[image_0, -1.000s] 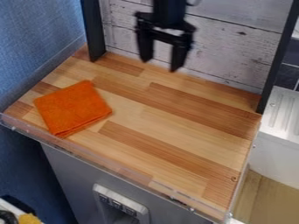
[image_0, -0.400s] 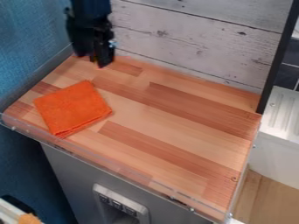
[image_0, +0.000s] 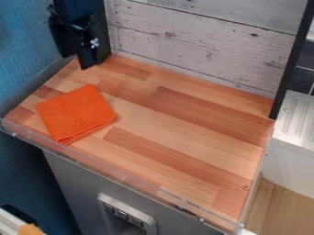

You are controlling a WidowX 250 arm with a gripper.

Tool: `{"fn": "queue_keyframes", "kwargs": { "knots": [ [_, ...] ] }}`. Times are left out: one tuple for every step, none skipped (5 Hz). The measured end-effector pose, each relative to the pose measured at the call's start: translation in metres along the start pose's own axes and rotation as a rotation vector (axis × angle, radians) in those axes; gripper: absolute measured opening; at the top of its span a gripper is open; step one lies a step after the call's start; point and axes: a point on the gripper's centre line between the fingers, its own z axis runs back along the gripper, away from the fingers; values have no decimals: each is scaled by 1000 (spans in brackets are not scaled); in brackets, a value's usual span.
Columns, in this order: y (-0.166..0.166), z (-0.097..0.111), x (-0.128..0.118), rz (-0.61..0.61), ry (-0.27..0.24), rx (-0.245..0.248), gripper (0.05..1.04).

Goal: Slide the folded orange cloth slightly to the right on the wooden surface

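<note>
At the upper left of the camera view, the black gripper (image_0: 76, 58) hangs over the back left corner of the wooden work surface (image_0: 184, 131), close to the blue wall. An orange folded cloth (image_0: 76, 113) lies flat on the left part of that surface, below the gripper and apart from it. The cloth's folded edges face the front.
A blue wall (image_0: 30, 50) bounds the left side and a whitish plank wall (image_0: 202, 46) the back. Dark upright posts stand at the back corners. A clear low rim (image_0: 120, 170) runs along the front edge; a white ridged unit (image_0: 297, 119) is at the right.
From the top middle, the gripper has moved left to the back left corner and turned. The orange cloth has stayed where it was.
</note>
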Motion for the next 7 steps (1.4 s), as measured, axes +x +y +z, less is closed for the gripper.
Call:
{"fn": "queue_keyframes", "kwargs": {
  "knots": [
    [5, -1, -3, -10, 10, 10, 686],
    [10, -14, -1, -17, 14, 19, 390],
    [15, -34, -2, -13, 24, 22, 169],
    [18, -58, -3, -6, 29, 19, 69],
    [20, -74, -6, 7, 28, 22, 63],
    [20, -90, -6, 18, 26, 22, 63],
    [19, -99, -6, 26, 21, 28, 63]
  ]
}}
